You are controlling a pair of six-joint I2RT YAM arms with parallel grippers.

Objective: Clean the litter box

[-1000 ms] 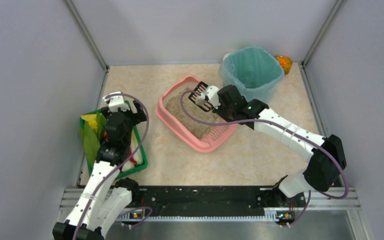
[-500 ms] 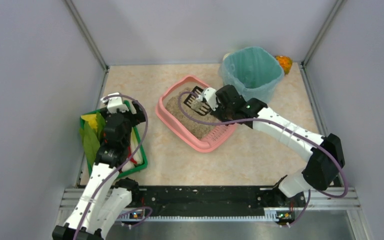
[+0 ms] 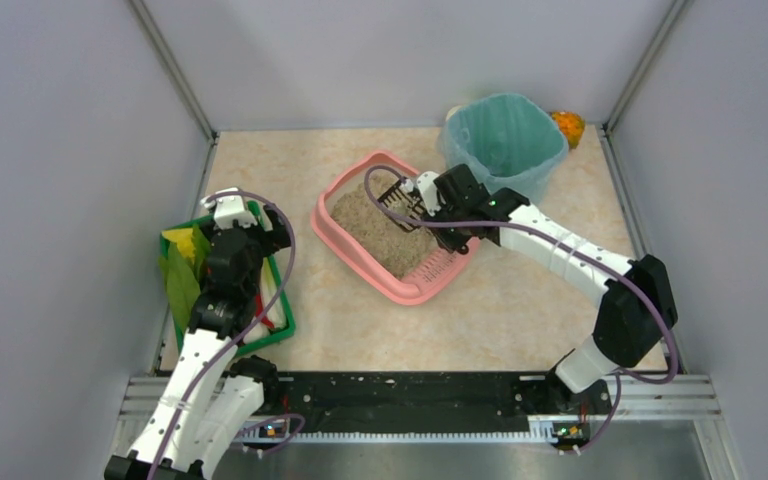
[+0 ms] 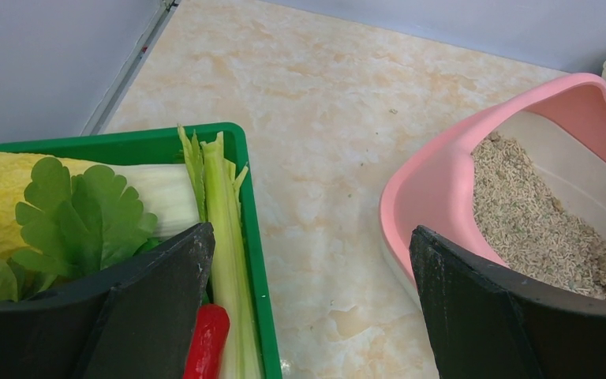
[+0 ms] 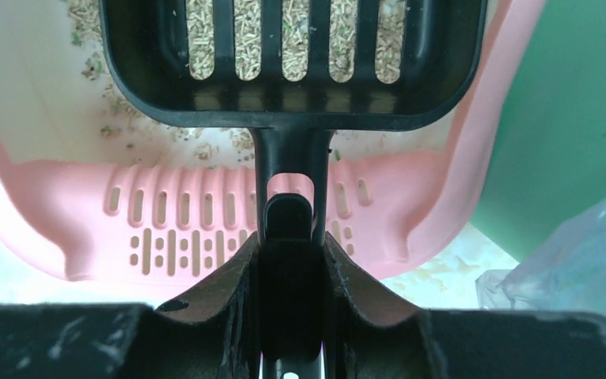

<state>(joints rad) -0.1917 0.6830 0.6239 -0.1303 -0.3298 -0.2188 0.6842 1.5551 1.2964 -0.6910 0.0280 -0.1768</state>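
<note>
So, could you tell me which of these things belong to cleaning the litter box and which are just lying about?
Part of the job: litter box; black slotted scoop, held in the right gripper; teal-lined bin, probably for the waste.
Just lying about: green tray of vegetables; orange item behind the bin.

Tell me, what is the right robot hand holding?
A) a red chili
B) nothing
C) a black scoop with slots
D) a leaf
C: the right gripper is clamped on the handle of the black slotted scoop, which is over the litter box.
</note>
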